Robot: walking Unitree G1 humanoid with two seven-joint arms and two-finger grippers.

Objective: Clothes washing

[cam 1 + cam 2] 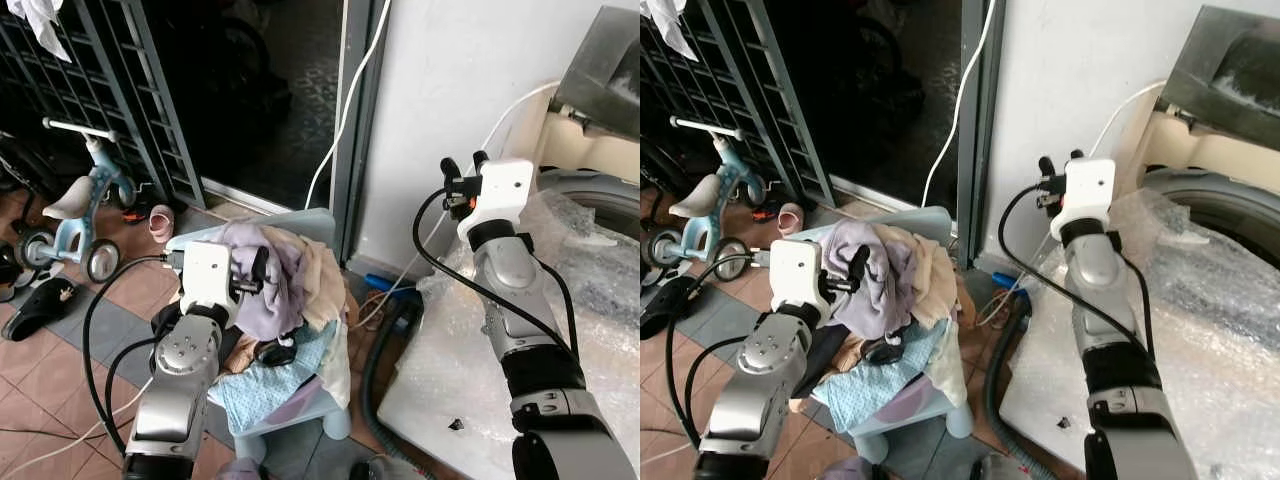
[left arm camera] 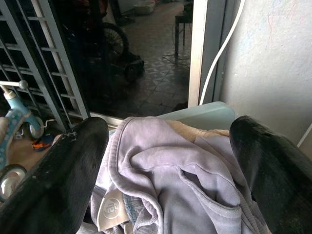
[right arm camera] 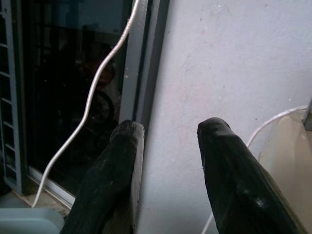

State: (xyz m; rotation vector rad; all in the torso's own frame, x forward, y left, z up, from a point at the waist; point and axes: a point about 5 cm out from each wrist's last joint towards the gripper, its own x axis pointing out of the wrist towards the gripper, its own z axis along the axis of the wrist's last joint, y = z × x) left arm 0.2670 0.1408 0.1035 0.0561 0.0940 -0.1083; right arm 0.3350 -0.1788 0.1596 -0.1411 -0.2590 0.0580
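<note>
Left gripper (image 1: 262, 272) sits right at the lavender hoodie (image 1: 268, 285) on top of the laundry pile (image 1: 290, 330), which is heaped in a pale blue basket (image 1: 300, 225) on the tiled floor (image 1: 40, 380). Head cam only gives the fingers side-on vs the cloth; left wrist cam shows them spread wide either side of the hoodie, nothing clamped, plus the hoodie's neck label (image 2: 111, 210) w/ a round logo.

Right gripper (image 1: 466, 172) is raised in the air near the white wall (image 1: 450, 90), above the bubble-wrapped top (image 1: 520, 330) of the washing machine (image 1: 600, 200). Right wrist cam: fingers parted w/ a gap, empty, pointing at wall and a white cable (image 3: 92, 92) by the door frame.

Further back: grey drain hose (image 1: 378, 350) on the floor beside the basket, pink shoe (image 1: 160, 222), light-blue kid's trike (image 1: 80, 215), metal grille gate (image 1: 100, 90), dark room behind.
</note>
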